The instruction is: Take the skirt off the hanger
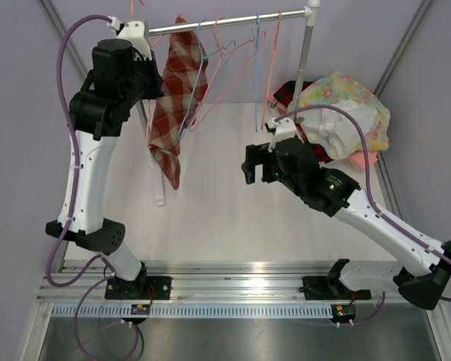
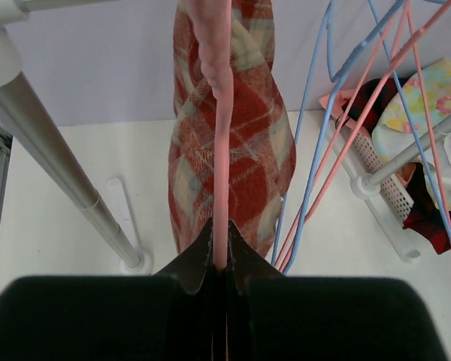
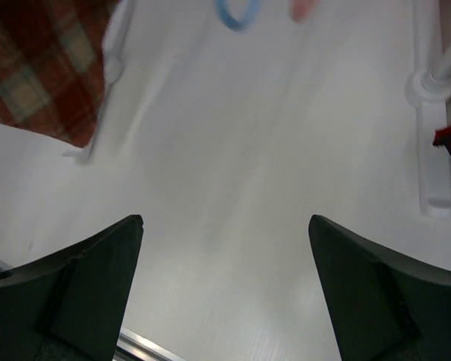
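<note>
The plaid skirt [image 1: 169, 113] is hung from the rail [image 1: 233, 21] at about 11 o'clock in the top view. Its pink hanger [image 2: 222, 150] is pinched in the clenched left gripper [image 2: 220, 235], while the right gripper [image 3: 225, 219] is held wide apart and empty over the table [image 1: 225, 226]. If the hanger is pulled before the cloth is caught, the skirt may be dragged along, or the empty hangers [image 2: 310, 180] at 12 o'clock may be tangled. How the skirt is fixed on the hanger cannot be made out, since its top is cut off in the wrist view.
</note>
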